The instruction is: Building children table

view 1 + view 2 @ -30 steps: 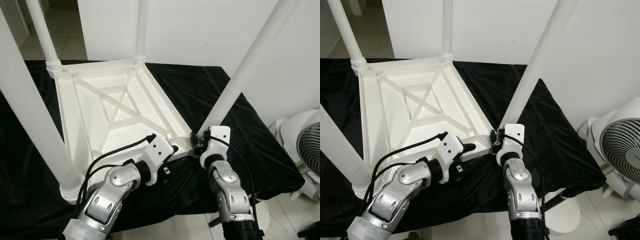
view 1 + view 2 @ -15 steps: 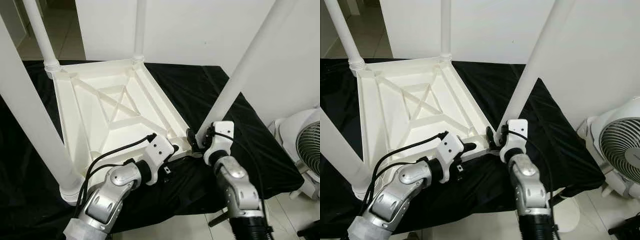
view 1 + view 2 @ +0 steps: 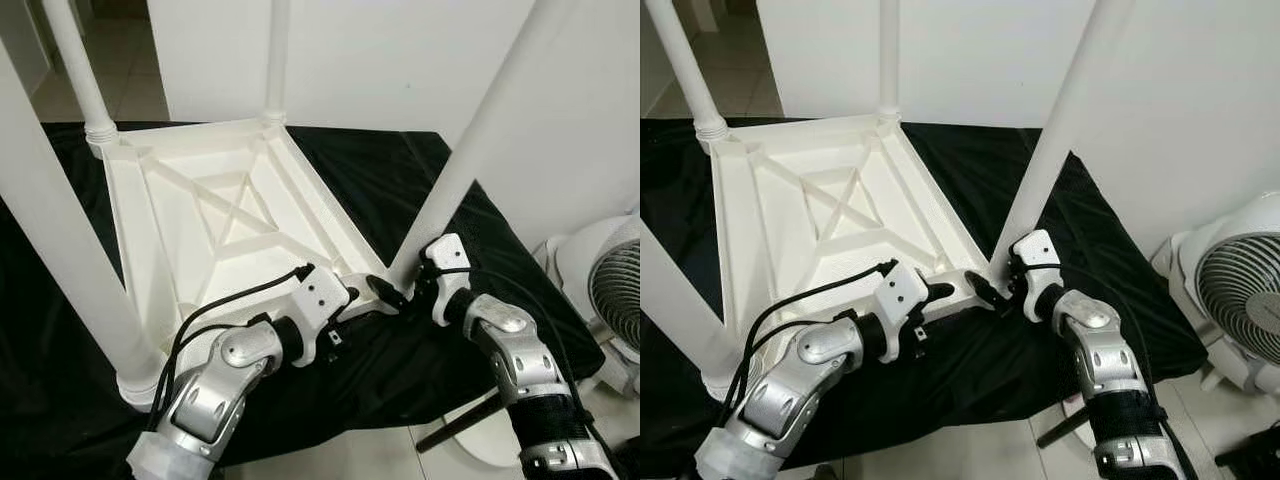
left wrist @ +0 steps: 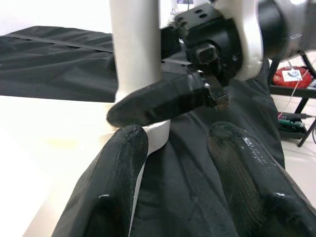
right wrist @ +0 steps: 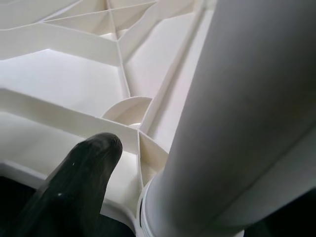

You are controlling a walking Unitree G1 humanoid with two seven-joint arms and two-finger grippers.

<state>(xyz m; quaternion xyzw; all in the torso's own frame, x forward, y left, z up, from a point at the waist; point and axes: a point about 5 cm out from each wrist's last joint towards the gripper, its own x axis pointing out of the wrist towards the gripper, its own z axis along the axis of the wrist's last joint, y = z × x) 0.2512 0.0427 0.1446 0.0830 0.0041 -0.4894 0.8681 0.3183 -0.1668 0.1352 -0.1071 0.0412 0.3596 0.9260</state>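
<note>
A white plastic children's table [image 3: 215, 215] lies upside down on a counter draped in black cloth [image 3: 440, 190], its ribbed underside up and its legs pointing upward. The right claw [image 3: 395, 292] sits at the table's near corner, its fingers spread around the foot of the leg [image 3: 470, 150] rising from that corner; one black finger [image 5: 74, 182] rests on the ribbed rim just beside the leg's socket, the other side of the leg is hidden, and the grip cannot be judged as closed. Just beside it, the left claw [image 3: 350, 300] hovers at the same corner with its two fingers [image 4: 113, 192] parted wide, one over the table's edge and one over the cloth, holding nothing. A white floor fan [image 3: 1240, 300] stands well apart, beyond the right arm.
</note>
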